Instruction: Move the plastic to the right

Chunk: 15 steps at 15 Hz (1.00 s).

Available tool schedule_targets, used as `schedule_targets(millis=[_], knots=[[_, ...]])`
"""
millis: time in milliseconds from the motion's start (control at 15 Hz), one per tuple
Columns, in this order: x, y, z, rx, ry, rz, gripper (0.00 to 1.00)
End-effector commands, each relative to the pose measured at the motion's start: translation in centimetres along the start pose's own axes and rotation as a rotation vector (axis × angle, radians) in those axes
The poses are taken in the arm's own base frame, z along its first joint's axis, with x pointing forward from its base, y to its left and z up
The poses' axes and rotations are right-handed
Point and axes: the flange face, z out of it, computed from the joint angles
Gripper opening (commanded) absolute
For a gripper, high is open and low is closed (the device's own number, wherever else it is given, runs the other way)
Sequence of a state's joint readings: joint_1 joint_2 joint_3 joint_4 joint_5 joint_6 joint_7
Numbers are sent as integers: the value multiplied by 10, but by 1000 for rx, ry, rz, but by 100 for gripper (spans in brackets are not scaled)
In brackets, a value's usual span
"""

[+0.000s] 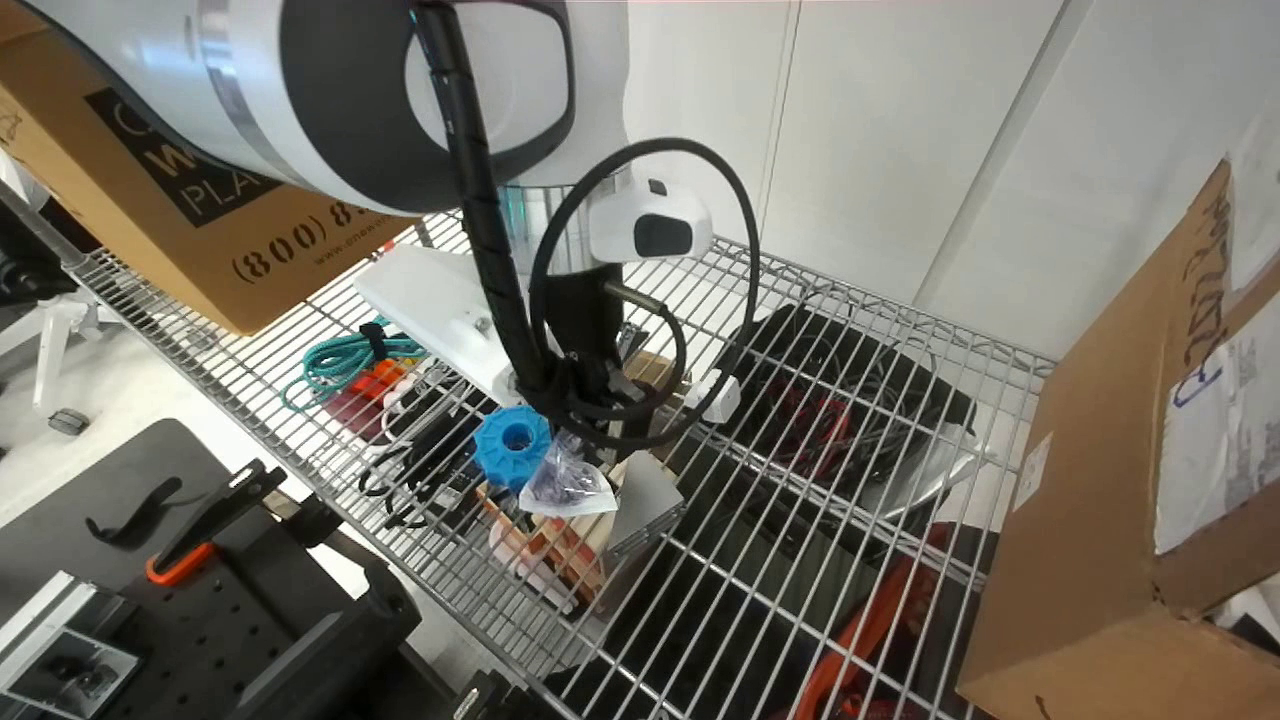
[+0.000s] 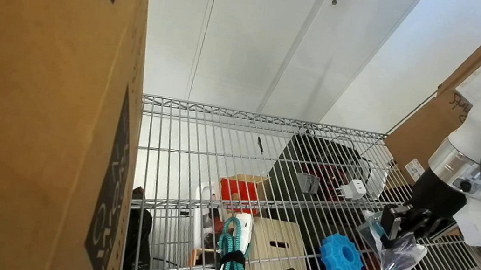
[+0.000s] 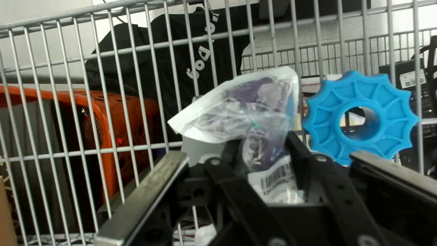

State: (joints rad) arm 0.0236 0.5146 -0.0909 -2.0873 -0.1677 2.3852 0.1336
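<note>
The plastic is a clear bag with purplish contents and a white, barcoded part. It is held over the wire shelf in my gripper, and shows in both exterior views, as bag (image 1: pixel 568 487) and bag (image 2: pixel 398 260). In the wrist view the bag (image 3: pixel 239 106) reaches back between the fingers. My gripper (image 3: pixel 269 159) has its fingers closed on the bag, one on each side of it. The gripper (image 2: pixel 402 226) covers part of the bag in an exterior view.
A blue ring-shaped toy (image 3: pixel 362 119) lies on the wire shelf (image 2: pixel 198 167) near the bag. A grey box-like piece (image 1: pixel 645 500) is close to the bag. A white plug (image 2: pixel 354 189) and teal rope (image 2: pixel 233 256) lie on the shelf. Large cardboard boxes (image 1: pixel 1090 480) stand at the ends.
</note>
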Motion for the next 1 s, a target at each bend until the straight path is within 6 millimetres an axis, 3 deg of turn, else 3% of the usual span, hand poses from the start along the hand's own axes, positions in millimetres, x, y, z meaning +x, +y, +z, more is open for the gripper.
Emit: schedule_targets(millis=[0,133,200,333,600,933], knots=[[5,8,1,25,28,-17,12],[6,10,1,27,34,-20,12],[7,10,0,29,38,-21,62],[9,11,0,32,42,-22,69],[12,9,-5,34,51,-20,98],[12,-1,-18,48,66,-33,100]])
